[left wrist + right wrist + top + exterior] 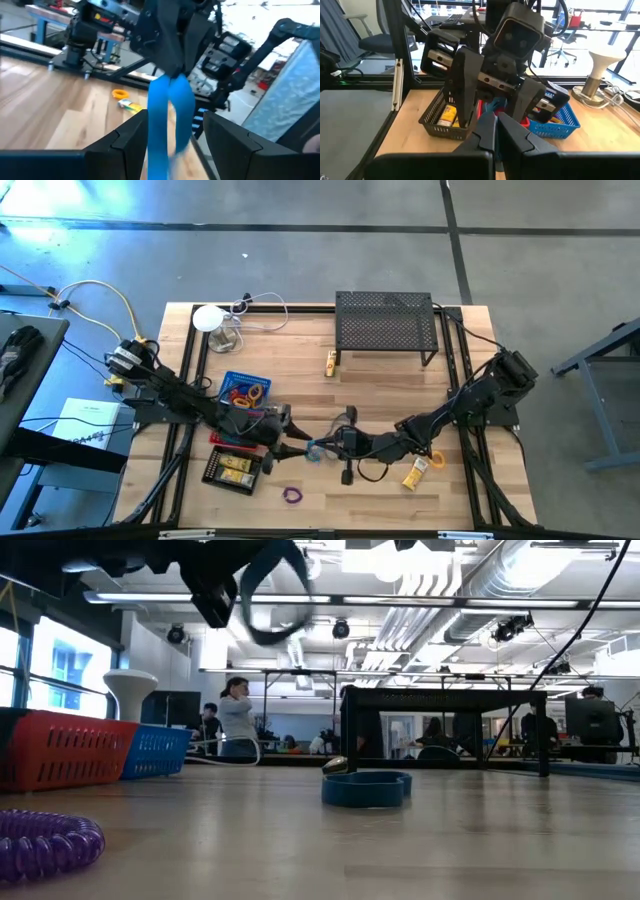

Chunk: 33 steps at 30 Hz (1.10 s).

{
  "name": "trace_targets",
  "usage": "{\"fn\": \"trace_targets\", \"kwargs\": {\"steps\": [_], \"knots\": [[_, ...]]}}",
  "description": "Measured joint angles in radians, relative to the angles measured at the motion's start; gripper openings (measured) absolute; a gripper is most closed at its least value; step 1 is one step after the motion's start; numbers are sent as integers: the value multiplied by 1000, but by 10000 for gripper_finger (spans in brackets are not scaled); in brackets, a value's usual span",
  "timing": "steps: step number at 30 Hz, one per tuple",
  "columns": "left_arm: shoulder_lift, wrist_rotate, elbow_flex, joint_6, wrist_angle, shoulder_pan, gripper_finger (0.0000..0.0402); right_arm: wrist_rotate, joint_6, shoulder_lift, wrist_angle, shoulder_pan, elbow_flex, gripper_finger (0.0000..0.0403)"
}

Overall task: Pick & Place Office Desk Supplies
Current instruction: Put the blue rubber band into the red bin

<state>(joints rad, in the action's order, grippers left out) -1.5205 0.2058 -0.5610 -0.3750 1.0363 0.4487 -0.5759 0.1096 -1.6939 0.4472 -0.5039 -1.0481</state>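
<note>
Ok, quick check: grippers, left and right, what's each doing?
Left gripper: open, fingers either side of the blue elastic loop, not clamping it.
Right gripper: shut on the blue elastic loop, holding it up over the table's middle.

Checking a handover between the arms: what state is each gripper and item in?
right gripper: shut on blue loop
blue loop: hanging from the right gripper, off the table
left gripper: open, fingers either side of the loop
purple ring: lying loose on the table
</note>
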Motion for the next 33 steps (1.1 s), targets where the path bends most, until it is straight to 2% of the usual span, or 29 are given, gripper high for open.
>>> {"fn": "trace_targets", "kwargs": {"steps": [6,27,33], "knots": [[-19,-61,0,0,45,-2,184,-1,37,0,-46,18,0,3],[-20,-55,0,-3,44,-29,184,18,2,0,-10,27,0,3],[-20,-141,0,-21,49,-35,183,18,-9,0,-9,34,0,3]]}}
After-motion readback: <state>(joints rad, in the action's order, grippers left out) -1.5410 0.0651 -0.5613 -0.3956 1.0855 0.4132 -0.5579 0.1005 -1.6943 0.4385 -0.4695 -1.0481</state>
